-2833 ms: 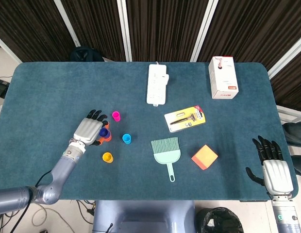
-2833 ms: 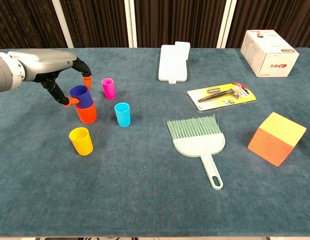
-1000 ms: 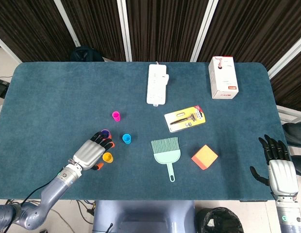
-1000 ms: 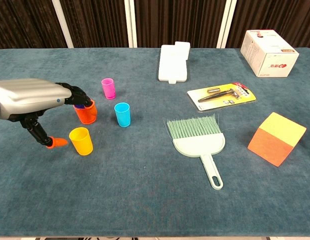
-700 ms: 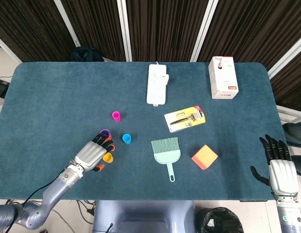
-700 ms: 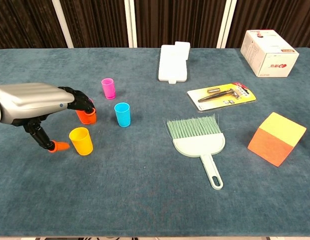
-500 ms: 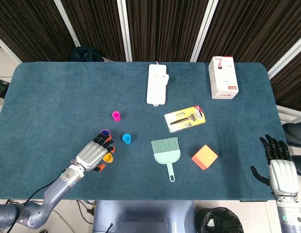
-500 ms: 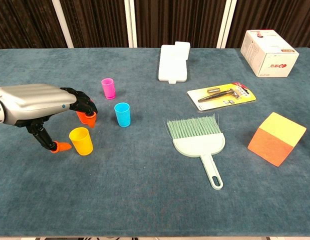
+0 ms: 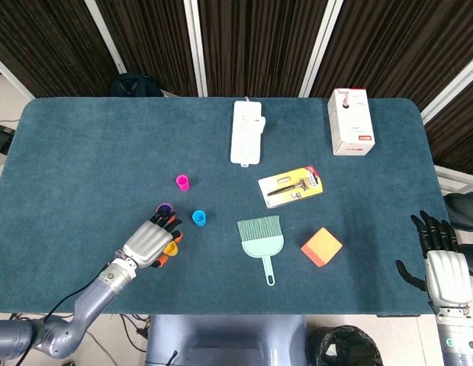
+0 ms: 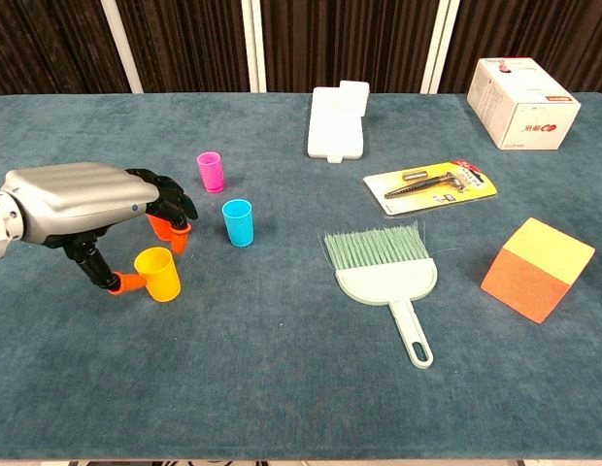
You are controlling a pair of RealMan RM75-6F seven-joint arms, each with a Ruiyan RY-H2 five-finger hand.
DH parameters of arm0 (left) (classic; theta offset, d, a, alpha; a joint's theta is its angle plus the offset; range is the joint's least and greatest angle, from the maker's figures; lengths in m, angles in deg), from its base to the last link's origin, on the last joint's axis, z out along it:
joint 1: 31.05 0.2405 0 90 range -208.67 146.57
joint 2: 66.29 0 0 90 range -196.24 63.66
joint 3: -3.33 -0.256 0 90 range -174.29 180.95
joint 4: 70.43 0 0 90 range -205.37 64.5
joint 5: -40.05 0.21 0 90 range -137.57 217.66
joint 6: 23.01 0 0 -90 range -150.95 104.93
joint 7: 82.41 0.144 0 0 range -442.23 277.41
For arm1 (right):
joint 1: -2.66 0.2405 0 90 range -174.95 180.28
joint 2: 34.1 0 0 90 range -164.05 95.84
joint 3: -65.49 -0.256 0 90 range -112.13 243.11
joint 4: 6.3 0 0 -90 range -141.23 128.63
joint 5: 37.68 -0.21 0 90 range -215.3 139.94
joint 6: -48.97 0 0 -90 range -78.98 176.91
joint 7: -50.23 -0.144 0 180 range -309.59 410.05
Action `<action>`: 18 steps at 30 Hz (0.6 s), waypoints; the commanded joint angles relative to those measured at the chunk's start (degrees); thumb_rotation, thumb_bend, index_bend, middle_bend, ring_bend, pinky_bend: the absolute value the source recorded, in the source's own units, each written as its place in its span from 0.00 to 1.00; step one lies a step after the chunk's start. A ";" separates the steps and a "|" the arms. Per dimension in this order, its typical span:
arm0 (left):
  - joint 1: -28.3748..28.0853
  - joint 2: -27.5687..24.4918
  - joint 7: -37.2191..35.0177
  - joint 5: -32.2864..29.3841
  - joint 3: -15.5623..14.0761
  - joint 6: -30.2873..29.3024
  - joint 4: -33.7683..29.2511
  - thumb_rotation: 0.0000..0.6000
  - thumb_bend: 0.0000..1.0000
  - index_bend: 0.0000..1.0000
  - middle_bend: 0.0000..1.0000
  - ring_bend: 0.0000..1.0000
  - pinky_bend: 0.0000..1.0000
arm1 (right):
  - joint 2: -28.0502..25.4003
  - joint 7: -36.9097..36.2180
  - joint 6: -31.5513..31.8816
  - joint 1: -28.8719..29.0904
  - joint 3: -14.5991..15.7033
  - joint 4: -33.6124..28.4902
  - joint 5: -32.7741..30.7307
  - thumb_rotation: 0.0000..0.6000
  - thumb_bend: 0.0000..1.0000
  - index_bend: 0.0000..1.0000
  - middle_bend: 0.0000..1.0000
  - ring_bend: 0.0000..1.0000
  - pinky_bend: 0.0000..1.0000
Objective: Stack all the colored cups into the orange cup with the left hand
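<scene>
The orange cup [image 9: 165, 210] [image 10: 164, 226] stands at the left with a purple cup nested in it, partly hidden behind my fingers in the chest view. In front of it stands a yellow cup [image 9: 170, 248] [image 10: 158, 274]. My left hand [image 9: 149, 244] [image 10: 87, 209] arches over the yellow cup: the thumb tip touches its left side and the fingers [image 10: 175, 233] reach past its far rim, not closed on it. A pink cup [image 9: 182, 182] [image 10: 211, 171] and a cyan cup [image 9: 198, 218] [image 10: 238, 221] stand free to the right. My right hand [image 9: 439, 263] lies empty at the front right corner, fingers extended.
A white power strip [image 9: 247, 131] [image 10: 337, 121] and a white box [image 9: 351, 120] [image 10: 522, 101] lie at the back. A yellow blister pack [image 9: 291, 186] [image 10: 432, 184], a green hand brush [image 9: 261, 238] [image 10: 384, 267] and an orange-yellow block [image 9: 322, 246] [image 10: 536, 268] occupy the middle and right.
My left hand left the purple cup in the orange cup, drew back toward the front edge, then crept right until its thumb met the yellow cup. The right hand barely shifted.
</scene>
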 commanded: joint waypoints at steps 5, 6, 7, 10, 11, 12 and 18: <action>0.21 0.24 0.92 -0.37 0.03 -0.67 0.18 1.00 0.31 0.42 0.15 0.00 0.00 | -0.07 -0.25 0.13 -0.07 -0.07 -0.02 0.00 1.00 0.34 0.09 0.05 0.09 0.04; 0.25 0.20 0.95 -0.48 0.03 -0.69 0.21 1.00 0.31 0.42 0.15 0.00 0.00 | -0.07 -0.31 0.12 -0.07 -0.06 -0.05 0.02 1.00 0.34 0.09 0.05 0.09 0.04; 0.30 0.15 0.94 -0.63 0.07 -0.72 0.23 1.00 0.31 0.42 0.15 0.00 0.00 | -0.08 -0.35 0.10 -0.06 -0.04 -0.06 0.04 1.00 0.34 0.09 0.05 0.09 0.04; 0.37 0.02 0.87 -0.79 0.12 -0.72 0.29 1.00 0.32 0.42 0.15 0.00 0.00 | -0.05 -0.28 -0.02 -0.04 0.00 -0.05 0.05 1.00 0.34 0.09 0.05 0.09 0.04; 0.39 -0.02 0.88 -0.83 0.13 -0.71 0.32 1.00 0.32 0.42 0.15 0.00 0.00 | -0.04 -0.28 -0.07 -0.03 0.01 -0.06 0.02 1.00 0.34 0.09 0.05 0.09 0.04; 0.39 -0.06 0.90 -0.85 0.13 -0.68 0.33 1.00 0.32 0.43 0.15 0.00 0.00 | -0.04 -0.27 -0.09 -0.02 0.01 -0.07 0.01 1.00 0.34 0.09 0.05 0.09 0.04; 0.41 -0.13 0.41 -0.71 0.33 -0.49 0.44 1.00 0.36 0.46 0.16 0.00 0.00 | -0.01 -0.21 -0.21 0.01 0.02 -0.07 -0.03 1.00 0.34 0.09 0.05 0.09 0.04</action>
